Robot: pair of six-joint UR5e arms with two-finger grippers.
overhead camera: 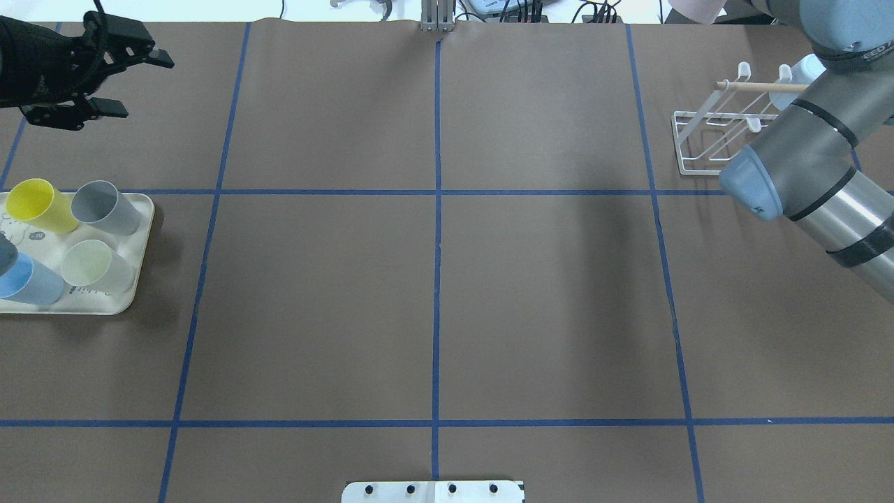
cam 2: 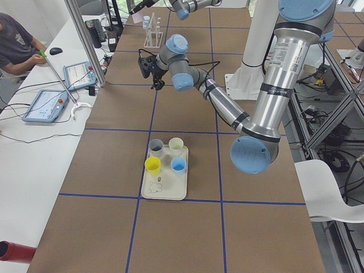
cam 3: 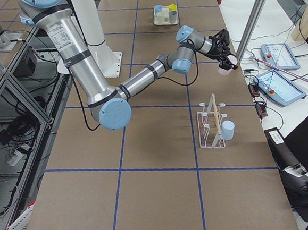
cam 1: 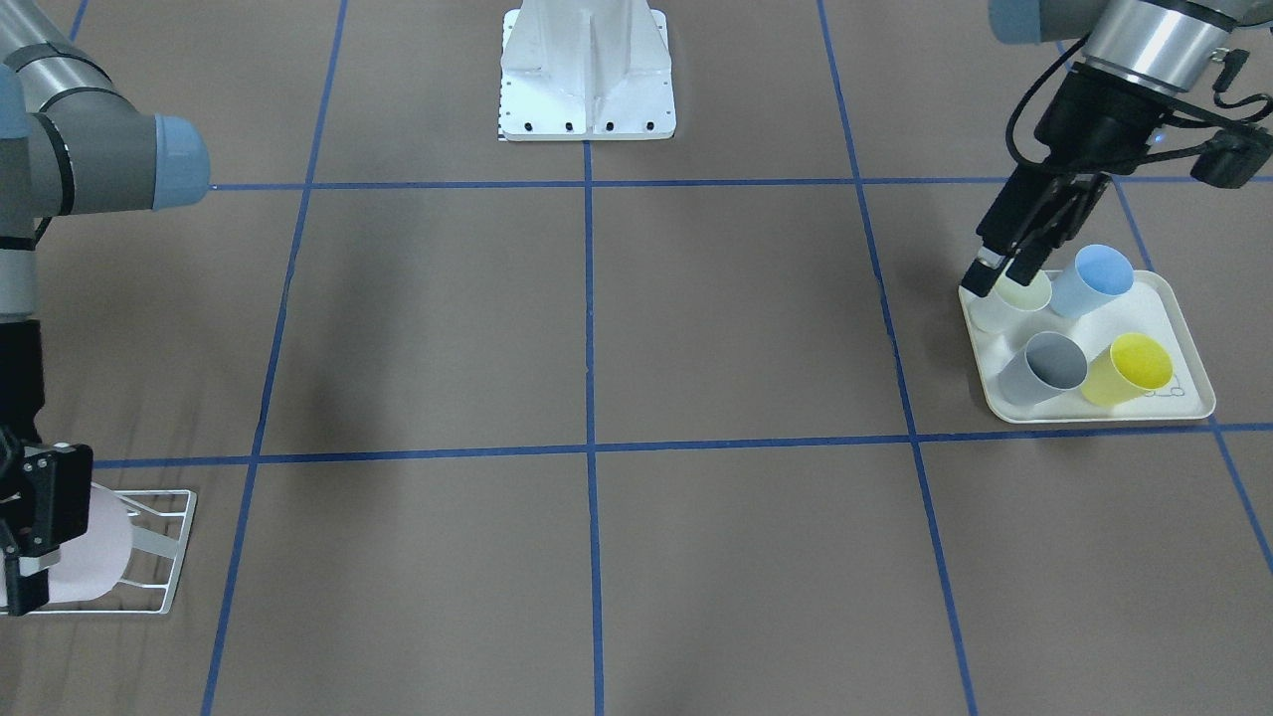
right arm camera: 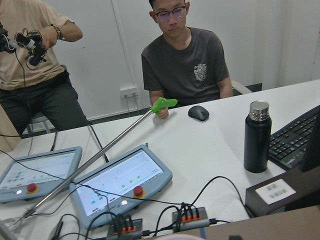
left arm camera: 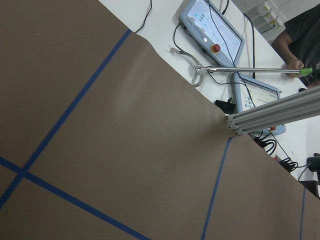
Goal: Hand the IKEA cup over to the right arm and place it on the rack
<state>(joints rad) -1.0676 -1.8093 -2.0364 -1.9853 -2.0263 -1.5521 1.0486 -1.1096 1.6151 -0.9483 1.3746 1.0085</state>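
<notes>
Only faint lettering showed on the right arm [overhead camera: 817, 161], too small to read; the tray [overhead camera: 133, 297] bore a line-drawn print, likewise unreadable. Tray contents: four cups standing open end up, namely the yellow cup [overhead camera: 38, 204], grey cup [overhead camera: 105, 208], green cup [overhead camera: 94, 267] and blue cup [overhead camera: 29, 283]. The rack [cam 3: 211, 125] carried one pale cup [cam 3: 228, 130] at its end. The right gripper [cam 3: 225, 60] was clenched on the pink cup [cam 1: 94, 547], which it held in the air well apart from the rack, toward the operators' side of the table. The left gripper [overhead camera: 148, 87] hung raised and clear of the tray, its fingers spread with nothing between them.
</notes>
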